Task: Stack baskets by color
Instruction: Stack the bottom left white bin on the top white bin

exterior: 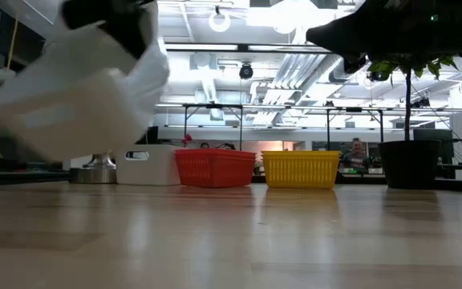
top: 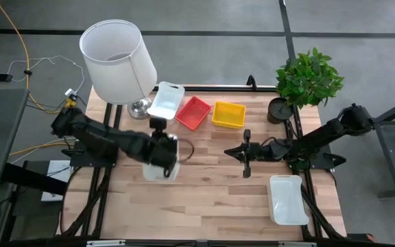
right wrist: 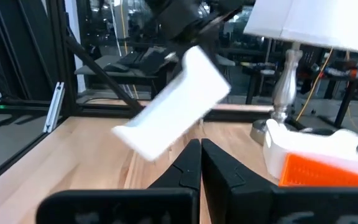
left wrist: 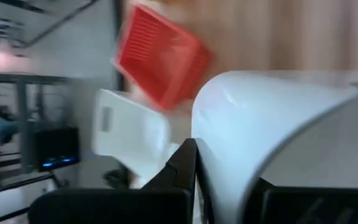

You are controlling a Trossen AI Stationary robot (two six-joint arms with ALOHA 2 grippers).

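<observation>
My left gripper [top: 162, 155] is shut on a white basket [top: 162, 169], held tilted above the table's left middle; the low view shows the same basket [exterior: 79, 88] up in the air. At the far edge another white basket [top: 166, 100], a red basket [top: 193, 112] and a yellow basket [top: 228, 114] rest on their bottoms in a row. One more white basket [top: 286, 199] lies at the near right. My right gripper [top: 232, 152] hangs shut and empty over the table's right middle, pointing left. My left gripper pinches one end wall of the white basket at its rim [left wrist: 229, 155] between its two fingers, slanting down from above. The basket hangs tilted below the fingers [right wrist: 173, 106], its free end lower, lifted clear of the table.
A lamp with a white shade [top: 115, 58] and metal foot [top: 140, 108] stands at the far left, close to the white basket in the row. A potted plant [top: 307, 79] stands at the far right corner. Bare wood lies across the table's near middle.
</observation>
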